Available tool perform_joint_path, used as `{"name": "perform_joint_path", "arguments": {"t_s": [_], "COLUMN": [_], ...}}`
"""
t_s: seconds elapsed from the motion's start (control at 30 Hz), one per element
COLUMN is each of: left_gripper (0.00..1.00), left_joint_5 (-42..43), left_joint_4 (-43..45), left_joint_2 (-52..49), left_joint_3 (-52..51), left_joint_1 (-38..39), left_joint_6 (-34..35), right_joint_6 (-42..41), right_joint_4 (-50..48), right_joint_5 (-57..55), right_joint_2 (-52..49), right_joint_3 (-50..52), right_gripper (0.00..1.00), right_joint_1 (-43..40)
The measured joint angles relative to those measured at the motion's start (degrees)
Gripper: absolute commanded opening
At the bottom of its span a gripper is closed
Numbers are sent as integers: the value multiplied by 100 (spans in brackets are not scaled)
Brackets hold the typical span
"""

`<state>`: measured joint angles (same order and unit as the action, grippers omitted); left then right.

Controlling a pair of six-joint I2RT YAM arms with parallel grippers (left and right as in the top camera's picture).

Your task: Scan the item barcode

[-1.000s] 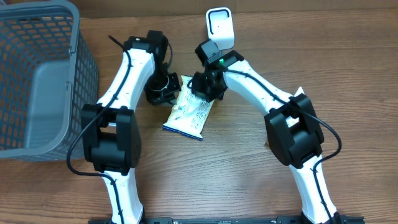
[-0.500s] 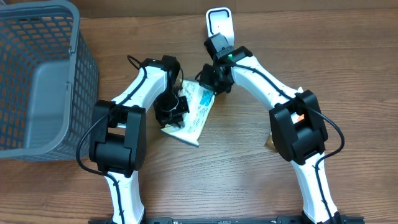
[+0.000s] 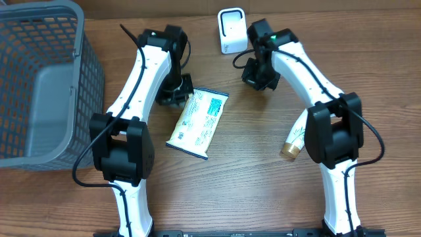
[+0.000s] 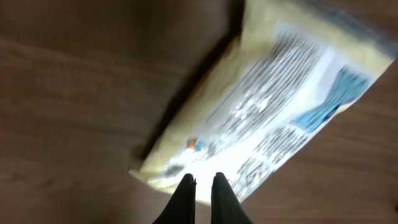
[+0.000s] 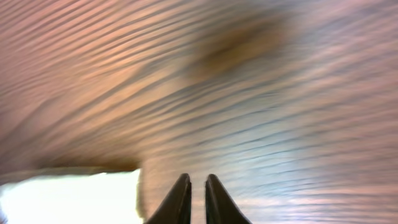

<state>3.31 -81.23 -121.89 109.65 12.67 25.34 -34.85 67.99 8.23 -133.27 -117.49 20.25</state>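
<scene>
While both claws hang empty, the packet (image 3: 197, 124) lies flat at mid-frame, apart from the scanner (image 3: 230, 29) at top centre: the pick-up step, I'd say.
Overhead, the left gripper (image 3: 175, 96) sits beside the packet's upper-left corner, the right gripper (image 3: 260, 76) near the boxy white scanner; next it needs an edge pinch. Left wrist: fingers (image 4: 185, 200) pressed together on nothing, over glossy, crinkly cream film. Right wrist: fingers (image 5: 176, 200) nearly touching, empty, above the table (image 5: 280, 93), its wood grain smeared.

Right fingers (image 5: 179, 200) now off packet (image 3: 197, 123)
</scene>
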Motion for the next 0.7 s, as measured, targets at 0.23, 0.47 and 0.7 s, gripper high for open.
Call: {"name": "perform_joint_path", "arguments": {"t_s": [0.23, 0.47, 0.7], "left_gripper": [10, 26, 77], "left_joint_5": [-470, -977, -1016], "left_joint_4": [721, 761, 448], "left_joint_2": [0, -2, -2], "left_joint_3": [-39, -197, -205], "left_joint_1": [-2, -214, -804], "left_joint_6": [437, 925, 1086], "right_joint_6": [1303, 1659, 1097], "right_joint_4": [-737, -1530, -2065], "right_joint_5": [1814, 2439, 2197], "right_joint_2": [111, 109, -184], "right_joint_3": [-24, 170, 564], "right_gripper": [7, 4, 4], "right_joint_1": [308, 1038, 1113]}}
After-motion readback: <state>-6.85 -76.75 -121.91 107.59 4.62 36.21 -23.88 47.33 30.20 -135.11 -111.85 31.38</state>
